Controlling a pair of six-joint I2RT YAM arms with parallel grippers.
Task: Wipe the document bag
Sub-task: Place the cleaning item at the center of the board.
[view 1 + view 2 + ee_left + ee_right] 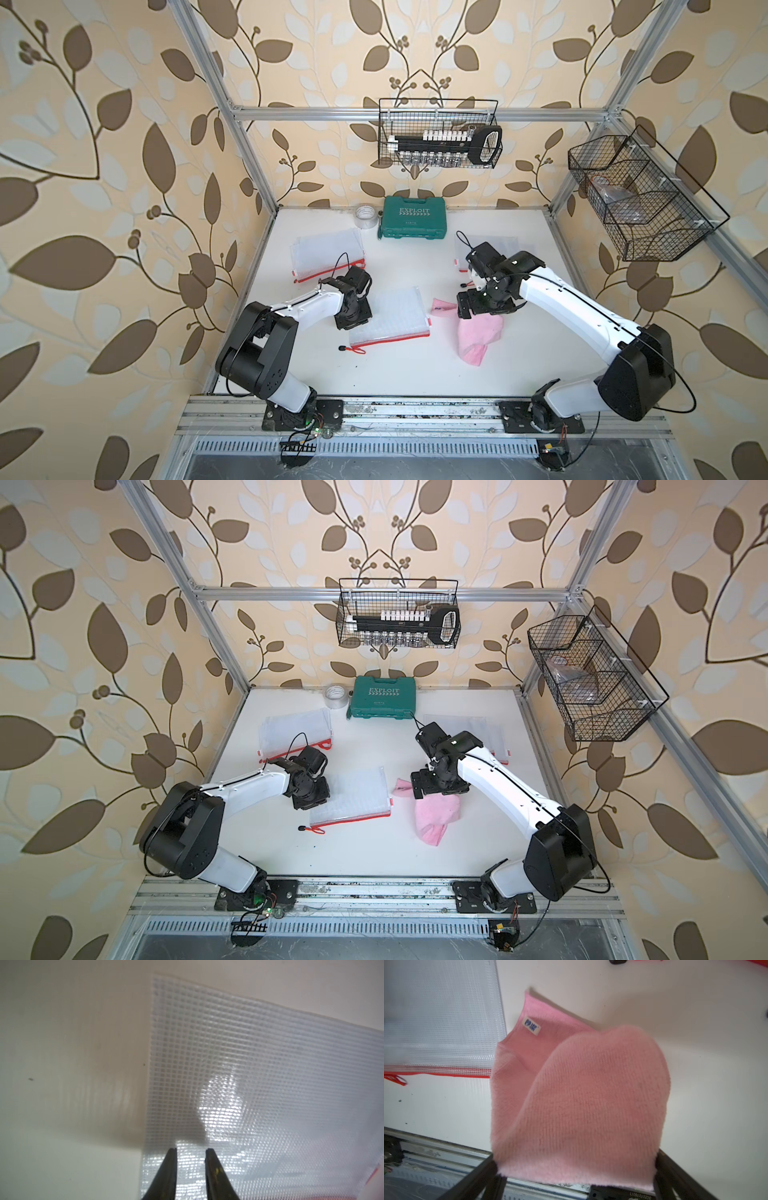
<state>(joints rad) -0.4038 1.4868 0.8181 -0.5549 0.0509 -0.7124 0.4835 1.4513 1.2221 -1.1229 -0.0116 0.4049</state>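
A clear mesh document bag (395,316) (353,791) with a red zipper edge lies flat at the middle of the white table. My left gripper (354,319) (311,798) points down over the bag's left edge. In the left wrist view its tips (191,1149) stand a little apart above the mesh (249,1064), nothing between them. A pink cloth (478,336) (434,816) hangs just right of the bag. My right gripper (484,309) (436,787) holds it. Its fingers (576,1159) are spread wide, and the cloth (591,1095) is stretched across them.
A green tool case (413,222) and a tape roll (365,216) sit at the back. More mesh bags lie at back left (328,251) and back right (494,245). Wire baskets hang on the back wall (440,133) and the right frame (640,199). A metal rail (415,411) runs along the front.
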